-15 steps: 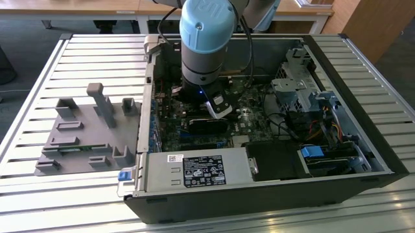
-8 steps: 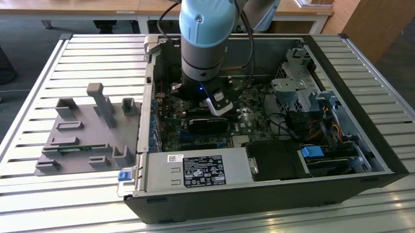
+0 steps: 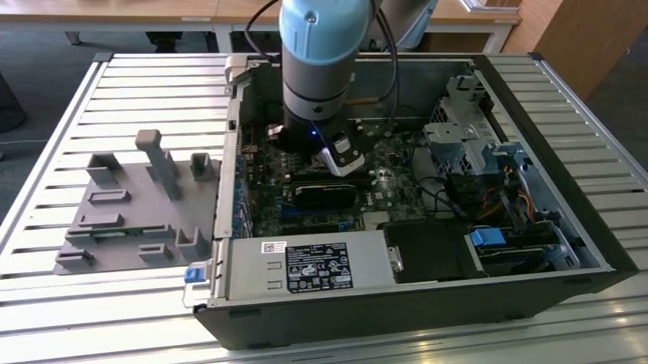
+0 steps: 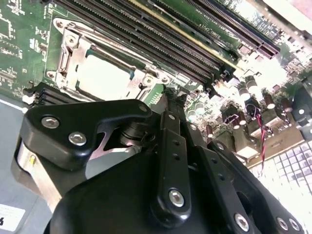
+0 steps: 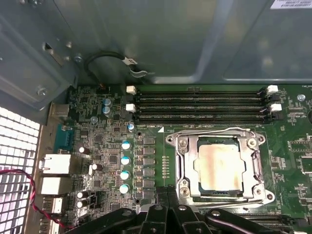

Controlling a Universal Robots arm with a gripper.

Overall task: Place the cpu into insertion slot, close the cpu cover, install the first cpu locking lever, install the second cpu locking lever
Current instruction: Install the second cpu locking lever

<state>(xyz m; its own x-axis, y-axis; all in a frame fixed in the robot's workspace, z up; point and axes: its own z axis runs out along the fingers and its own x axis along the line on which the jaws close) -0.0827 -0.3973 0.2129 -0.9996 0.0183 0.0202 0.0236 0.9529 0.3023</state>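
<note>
The open case (image 3: 426,250) lies on the slatted table (image 3: 61,303), toward its far edge. On the board (image 5: 112,161), the cover (image 5: 187,168) lies closed over the cpu (image 5: 219,168). The jaws (image 5: 168,195) hover beside it, clenched, holding nothing.

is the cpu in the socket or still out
In. The flat silver-grey square cpu lies inside the socket on the green motherboard, framed by the thin silvery metal cover, in both wrist views.

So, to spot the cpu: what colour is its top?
Plain silver-grey cpu, clearest in the first wrist view.
</note>
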